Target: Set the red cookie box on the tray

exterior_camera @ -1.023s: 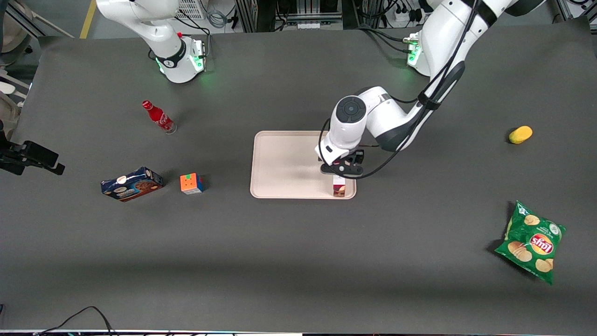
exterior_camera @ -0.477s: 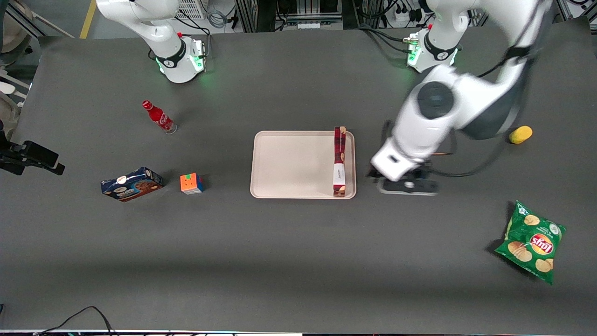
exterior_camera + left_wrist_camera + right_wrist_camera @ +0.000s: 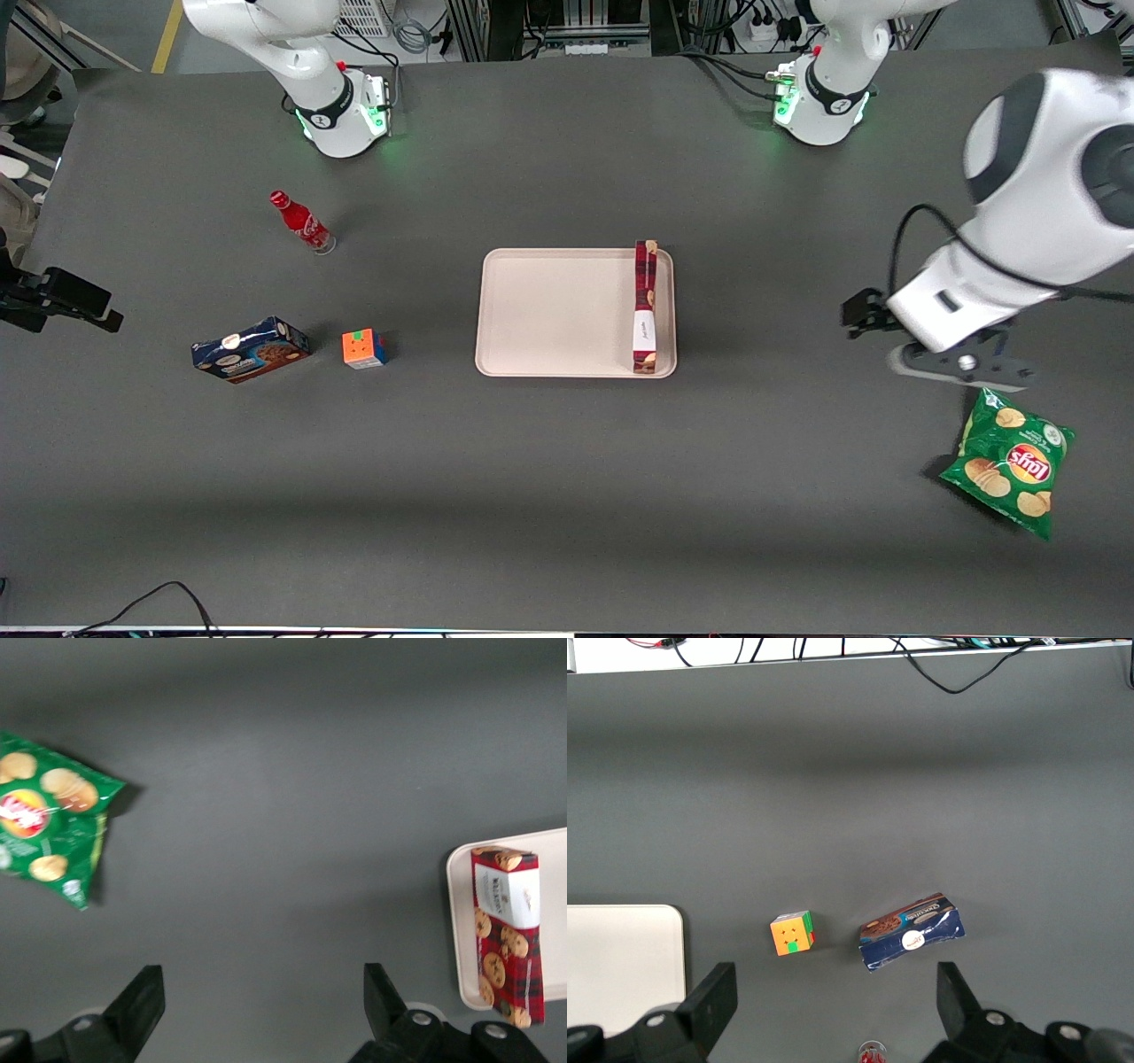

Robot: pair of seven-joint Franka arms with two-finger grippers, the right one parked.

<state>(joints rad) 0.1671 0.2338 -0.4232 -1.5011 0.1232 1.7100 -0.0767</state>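
The red cookie box (image 3: 646, 306) lies flat on the pale tray (image 3: 549, 310), along the tray's short rim toward the working arm's end. In the left wrist view the red cookie box (image 3: 507, 935) rests just inside the tray (image 3: 459, 930) rim. My gripper (image 3: 961, 365) hangs over bare table well away from the tray, toward the working arm's end, high up beside the green chips bag (image 3: 1010, 461). The wrist view shows the gripper (image 3: 263, 983) open, its fingers wide apart with only dark table between them.
The chips bag (image 3: 49, 828) lies below and to one side of the gripper. Toward the parked arm's end stand a red soda bottle (image 3: 301, 221), a blue cookie box (image 3: 251, 349) and a colour cube (image 3: 364, 348).
The gripper let go of the red cookie box on the tray, then swung away toward the working arm's end and now hangs by the chips bag. The box has stayed put.
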